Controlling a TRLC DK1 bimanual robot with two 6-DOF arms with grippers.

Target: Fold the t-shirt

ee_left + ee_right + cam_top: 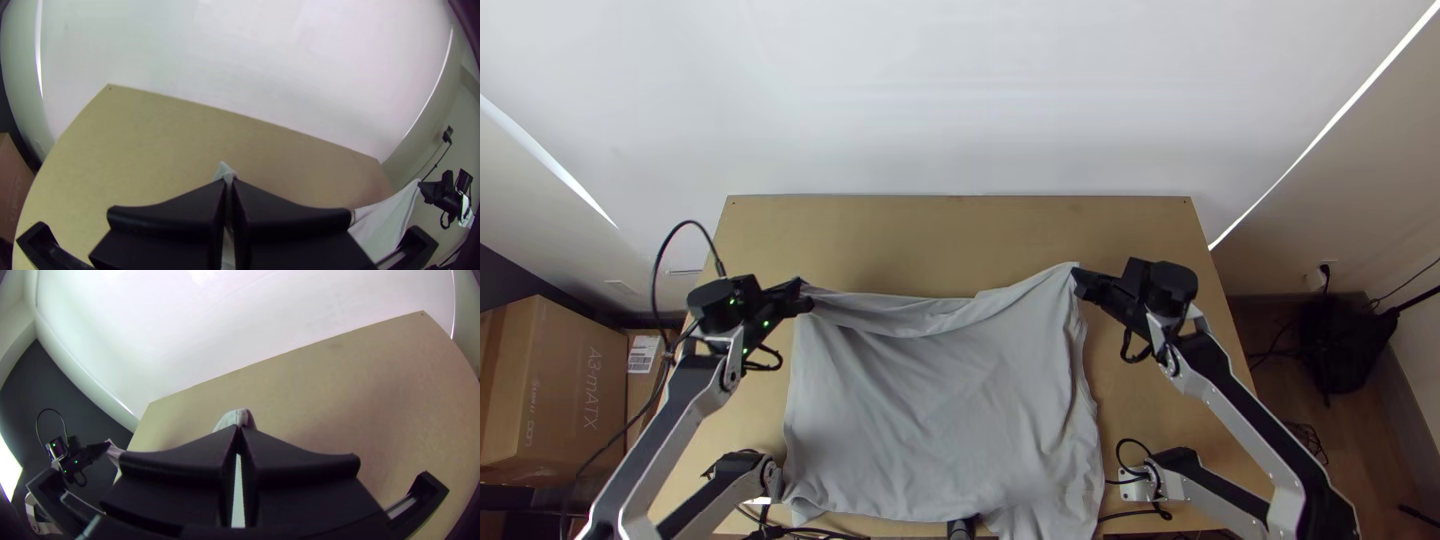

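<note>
- Gray T-shirt spreads over counter, lower ctr. of frame.
- L hand, left of ctr., clenches its upper-left corner.
- R hand, right of ctr., clenches its upper-right corner.

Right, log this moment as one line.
left gripper: shut on one corner | right gripper: shut on another | t-shirt: far edge sagging between them

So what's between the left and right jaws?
The grey t-shirt: its far edge runs from one set of jaws to the other, sagging midway, as the top view shows.
</note>
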